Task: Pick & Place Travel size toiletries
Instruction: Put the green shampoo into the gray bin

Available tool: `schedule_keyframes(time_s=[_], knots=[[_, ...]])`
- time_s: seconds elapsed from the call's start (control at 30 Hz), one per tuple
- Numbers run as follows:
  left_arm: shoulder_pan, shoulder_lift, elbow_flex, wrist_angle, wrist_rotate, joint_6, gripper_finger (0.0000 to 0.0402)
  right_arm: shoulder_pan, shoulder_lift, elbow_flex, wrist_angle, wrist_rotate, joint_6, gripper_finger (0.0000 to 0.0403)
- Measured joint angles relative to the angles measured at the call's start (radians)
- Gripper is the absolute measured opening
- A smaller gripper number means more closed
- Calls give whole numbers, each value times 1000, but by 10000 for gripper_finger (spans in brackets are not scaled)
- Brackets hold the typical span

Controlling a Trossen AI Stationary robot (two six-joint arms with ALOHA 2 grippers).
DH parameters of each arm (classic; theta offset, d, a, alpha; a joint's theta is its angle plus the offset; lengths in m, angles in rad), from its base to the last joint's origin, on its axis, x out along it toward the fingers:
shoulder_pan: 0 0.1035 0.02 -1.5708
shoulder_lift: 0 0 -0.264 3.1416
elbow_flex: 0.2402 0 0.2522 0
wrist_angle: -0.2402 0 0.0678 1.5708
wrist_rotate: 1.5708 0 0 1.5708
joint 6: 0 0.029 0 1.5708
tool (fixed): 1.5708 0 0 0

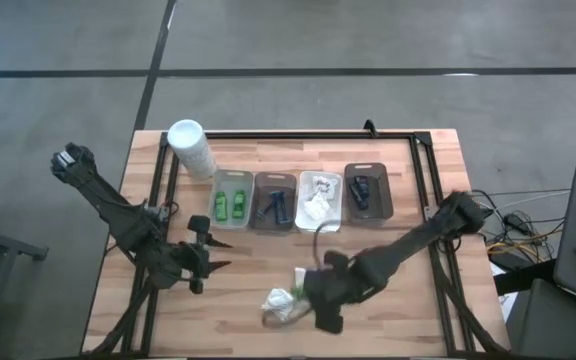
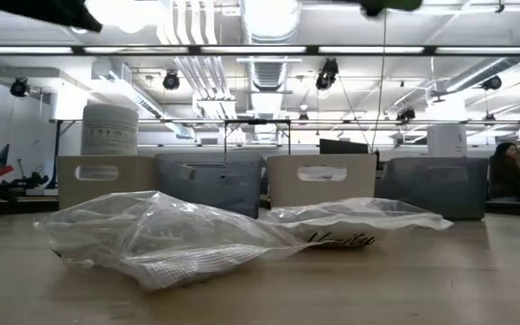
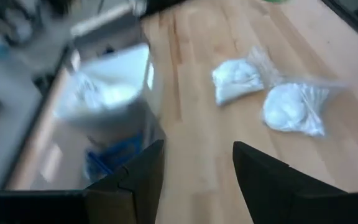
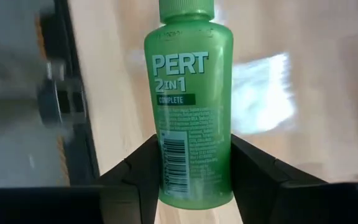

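My right gripper point(image 4: 194, 180) is shut on a bright green bottle point(image 4: 191, 106) printed "PERT 2 in 1"; in the high view it hangs over the table's near middle point(image 1: 306, 285), just above the bagged white puffs point(image 1: 283, 305). Those two puffs lie in clear plastic bags on the wood point(image 3: 291, 109) point(image 2: 170, 236). My left gripper point(image 1: 211, 252) point(image 3: 197, 168) is open and empty, left of the bags. Four trays stand in a row farther back, holding green bottles point(image 1: 231, 203), dark razors point(image 1: 275, 205), white puffs point(image 1: 318, 197) and black sticks point(image 1: 366, 188). My right gripper pinches the green bottle's lower body near its base point(image 4: 194, 171) between the two fingers, one on each side. The bottle runs along the fingers and its cap end point(image 4: 187, 7) points away from the wrist. It is lifted clear of the table.
A tall white cylinder point(image 1: 190, 148) stands at the far left of the tray row. A black frame rail point(image 1: 298, 135) runs along the table's far edge and down both sides. Bare wood lies between the trays and the bags.
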Motion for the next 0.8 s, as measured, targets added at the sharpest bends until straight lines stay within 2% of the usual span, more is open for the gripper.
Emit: schedule_keyframes(time_s=[0.1,0.2,0.27,0.33,0.47,0.7,0.8], knots=[[1,3,0,84,-12,259,195,-37,-81,-28,32,43,77,143],[11,23,0,205,0,602,195,-79,-135,-51,100,47,104,145],[28,43,0,295,23,830,195,-109,-154,-55,137,29,113,148],[61,67,1,405,51,990,195,-134,-157,-56,145,-15,108,148],[149,109,36,516,109,1062,195,-160,-153,-58,159,-54,95,145],[215,180,104,514,231,1221,195,-165,-156,-58,168,-88,118,148],[231,225,131,515,259,1220,195,-165,-157,-58,170,-87,125,146]])
